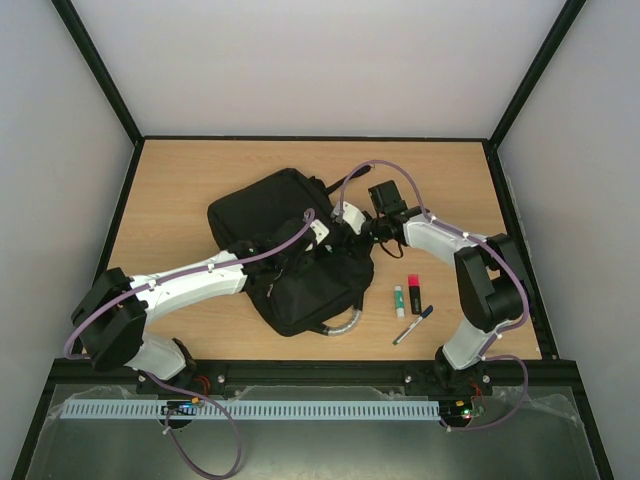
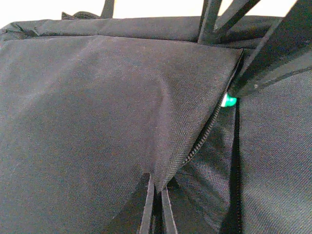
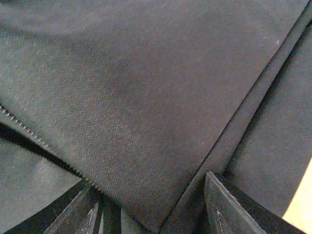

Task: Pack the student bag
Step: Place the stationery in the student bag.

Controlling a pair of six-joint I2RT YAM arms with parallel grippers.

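The left pincer is pinching the student bag tight. The right pincer is hanging apart over it.

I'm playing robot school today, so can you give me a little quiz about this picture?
1. True or false: the pen lies on top of the student bag.
2. How many small items lie on the table beside the bag?
3. The left jaws are: A open in the air; B shut on bag fabric; C holding the pen.
Key: 1 false; 2 three; 3 B.
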